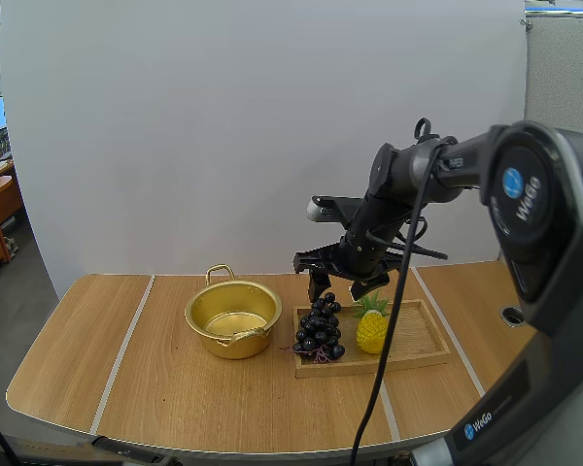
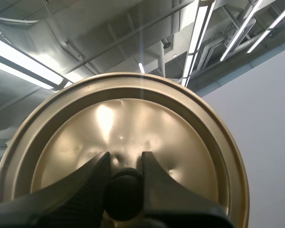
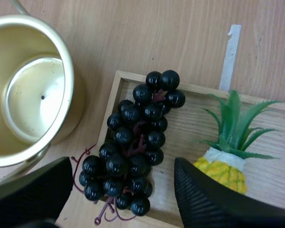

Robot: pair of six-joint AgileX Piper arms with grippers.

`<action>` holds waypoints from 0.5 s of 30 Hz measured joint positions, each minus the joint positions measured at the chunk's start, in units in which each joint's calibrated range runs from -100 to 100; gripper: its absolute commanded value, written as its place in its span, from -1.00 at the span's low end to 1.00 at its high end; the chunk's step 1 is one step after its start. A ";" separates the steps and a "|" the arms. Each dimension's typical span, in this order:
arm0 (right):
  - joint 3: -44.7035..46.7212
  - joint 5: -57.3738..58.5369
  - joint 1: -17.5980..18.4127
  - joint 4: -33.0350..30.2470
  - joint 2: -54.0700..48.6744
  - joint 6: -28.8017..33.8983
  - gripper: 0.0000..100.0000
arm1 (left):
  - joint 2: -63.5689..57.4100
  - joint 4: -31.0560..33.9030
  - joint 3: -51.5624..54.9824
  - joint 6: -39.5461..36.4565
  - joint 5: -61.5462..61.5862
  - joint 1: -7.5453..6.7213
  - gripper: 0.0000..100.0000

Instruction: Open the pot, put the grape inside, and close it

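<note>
1. The left gripper (image 2: 124, 159) is pinching the dark knob (image 2: 125, 194) of the gold lid (image 2: 133, 118) between its 2 fingers; it is gripping the lid by the knob, probably so that it can set it straight back on when the time comes.
2. The pot (image 1: 235, 348) is standing open and empty at the middle of the table (image 1: 175, 398), 1 handle pointing far and 1 near; the uncovered mouth is leaving a free drop for the fruit.
3. The grapes (image 1: 320, 328) are lying at the left end of the wooden tray (image 1: 418, 340), which is sitting just right of the pot; a few stems are trailing over the tray's left edge towards the pot (image 3: 19, 42).
4. The right gripper (image 1: 343, 288) is hovering over the bunch with its fingers spread wide; from the wrist the grapes (image 3: 133, 147) are sitting between the 2 ribbed fingers of the gripper (image 3: 122, 164), so I judge it to be lining up a grasp, not yet touching.
5. A toy pineapple (image 1: 372, 330) is lying just right of the grapes on the tray (image 3: 190, 128); the right finger is hanging close to the pineapple (image 3: 225, 166), and could nudge it while descending.
6. The table is showing pale wood with light strips (image 1: 126, 349) running near to far; a plain white wall is standing behind it.
</note>
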 measured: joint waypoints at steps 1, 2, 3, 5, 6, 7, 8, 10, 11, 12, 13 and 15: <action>-0.38 0.00 0.00 0.00 0.77 0.00 1.00 | 0.00 0.00 0.00 0.00 0.00 0.00 -1.00; -0.85 0.00 0.00 0.00 1.69 -0.09 1.00 | 0.00 0.00 0.00 0.00 0.00 0.00 -1.00; -0.98 0.00 0.11 0.00 2.60 -0.20 1.00 | 0.00 0.00 0.00 0.00 0.00 0.00 -1.00; -1.14 0.00 0.51 0.00 4.16 -0.20 1.00 | 0.00 0.00 0.00 0.00 0.00 0.00 -1.00; -1.26 0.00 0.83 0.00 5.00 -0.20 1.00 | 0.00 0.00 0.00 0.00 0.00 0.00 -1.00; -1.26 0.00 1.13 0.00 5.73 -0.20 1.00 | 0.00 0.00 0.00 0.00 0.00 0.00 -1.00; -1.39 -0.16 1.39 0.00 6.39 -0.20 1.00 | 0.00 0.00 0.00 0.00 0.00 0.00 -1.00; -1.39 -0.37 1.86 0.00 7.15 -0.20 1.00 | 0.00 0.00 0.00 0.00 0.00 0.00 -1.00; -1.39 -0.51 1.96 0.11 7.48 -0.20 1.00 | 0.00 0.00 0.00 0.00 0.00 0.00 -1.00; -1.39 -0.76 2.12 0.22 7.96 -0.31 1.00 | 0.00 0.00 0.00 0.00 0.00 0.00 -1.00; -1.39 -0.76 2.12 0.22 8.09 -0.31 1.00 | 0.00 0.00 0.00 0.00 0.00 0.00 -1.00; -1.39 -1.45 2.21 0.22 8.48 -0.31 1.00 | 0.00 0.00 0.00 0.00 0.00 0.00 -1.00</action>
